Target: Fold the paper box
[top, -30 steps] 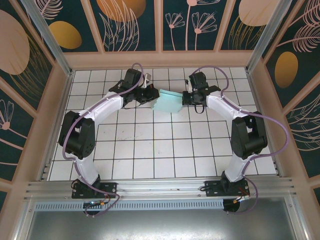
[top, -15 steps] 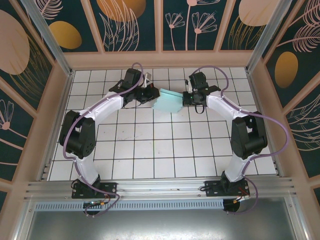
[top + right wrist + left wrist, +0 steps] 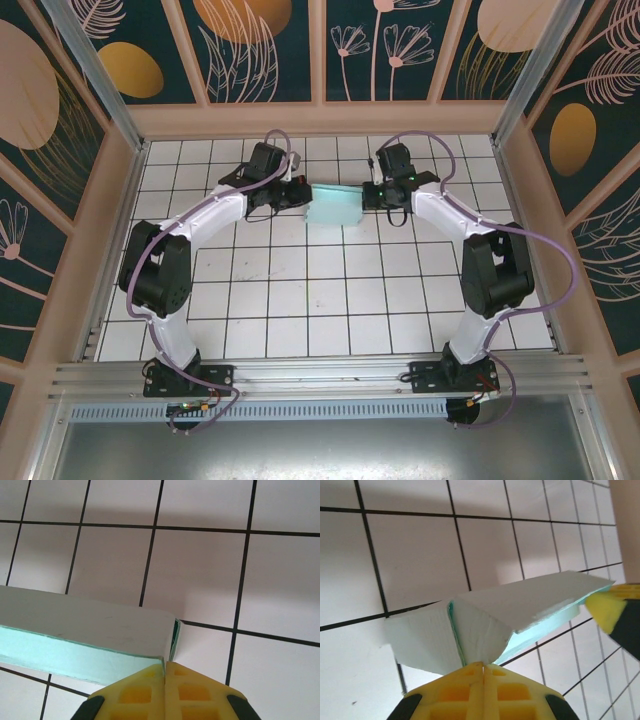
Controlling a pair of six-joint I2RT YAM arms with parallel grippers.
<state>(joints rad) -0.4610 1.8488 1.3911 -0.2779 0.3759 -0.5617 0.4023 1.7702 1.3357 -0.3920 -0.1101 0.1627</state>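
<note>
Both bent inward, left arm (image 3: 205, 220) and right arm (image 3: 447, 215) grip the paper box (image 3: 335, 206) — jaws pinching its ends.

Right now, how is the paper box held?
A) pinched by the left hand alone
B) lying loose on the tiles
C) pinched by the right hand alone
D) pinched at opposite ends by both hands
D: the left hand and the right hand are each shut on one end of the paper box.
</note>
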